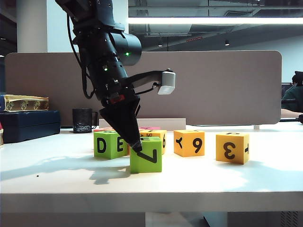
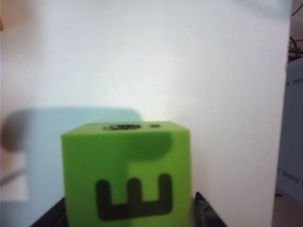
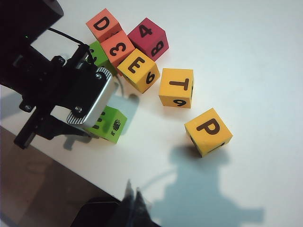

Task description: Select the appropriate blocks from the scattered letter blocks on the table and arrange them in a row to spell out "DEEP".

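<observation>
A grey-brown partition panel [image 1: 208, 85] stood behind the desk beneath a long ceiling strip light [image 1: 213, 21], with stacked dark-blue boxes [image 1: 28, 124] and a black mug [image 1: 82, 120] at left.

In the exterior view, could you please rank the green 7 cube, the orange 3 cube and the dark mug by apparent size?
1. Green 7 cube, though nearest the camera.
2. Orange 3 cube, nearly alike.
3. Dark mug, farthest back.

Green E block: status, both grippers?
Left gripper jaws straddling green E block, grip unclear. Right gripper off to the side, holding nothing. Block on table, clear of others.
</observation>
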